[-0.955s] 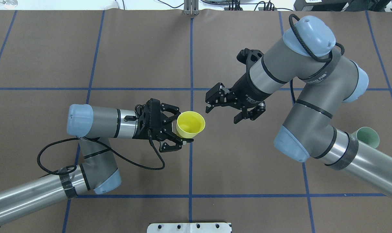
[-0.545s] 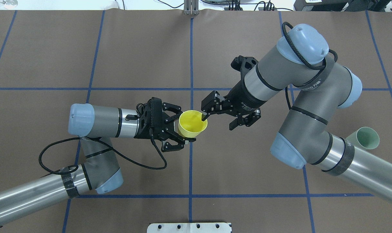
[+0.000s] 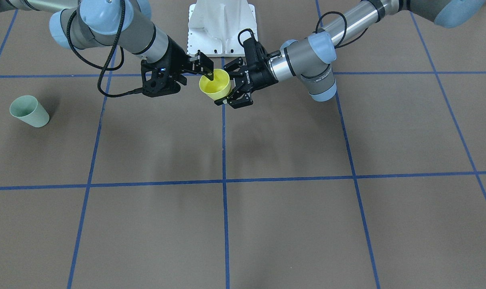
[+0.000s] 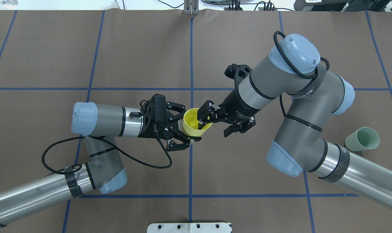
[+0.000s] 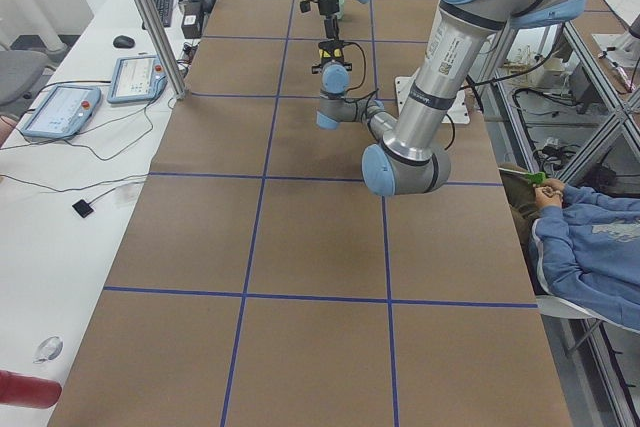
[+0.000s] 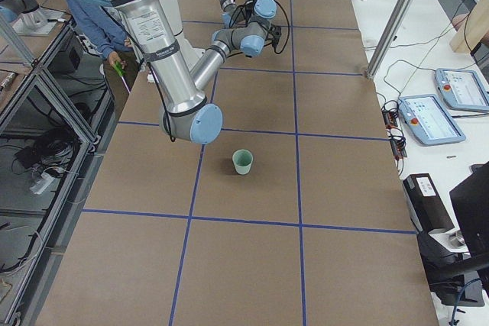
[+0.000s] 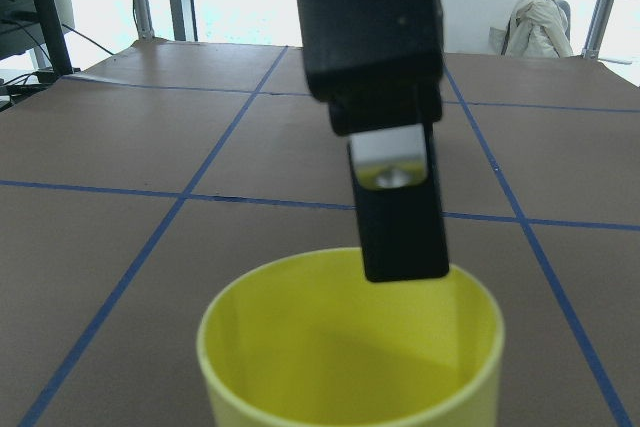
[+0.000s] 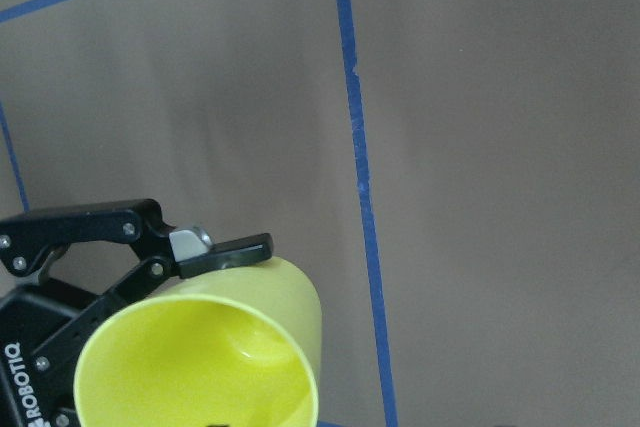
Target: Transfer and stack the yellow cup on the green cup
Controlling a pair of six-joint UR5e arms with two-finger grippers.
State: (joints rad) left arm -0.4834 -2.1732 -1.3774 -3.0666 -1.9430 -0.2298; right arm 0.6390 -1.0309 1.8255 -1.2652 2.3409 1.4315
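Observation:
The yellow cup (image 4: pixel 196 124) hangs above the table's middle, tilted with its mouth toward the right arm, and my left gripper (image 4: pixel 189 125) is shut on its lower wall. My right gripper (image 4: pixel 214 127) is open at the rim. One of its fingers (image 7: pixel 400 197) dips inside the cup's mouth and the other stays outside. The right wrist view shows the yellow cup (image 8: pixel 200 357) with a left finger (image 8: pixel 225 250) on its side. The green cup (image 4: pixel 362 139) stands upright on the table at the far right, beside the right arm's forearm.
A white mounting plate (image 4: pixel 189 227) sits at the near table edge. Blue tape lines (image 4: pixel 191 168) cross the brown mat. A seated person (image 5: pixel 590 237) is beside the table near the robot's base. Tablets (image 6: pixel 439 108) lie on a side bench.
My right gripper has moved left and down to the cup, and one finger has entered its mouth. The left gripper has shifted slightly right, still holding the yellow cup.

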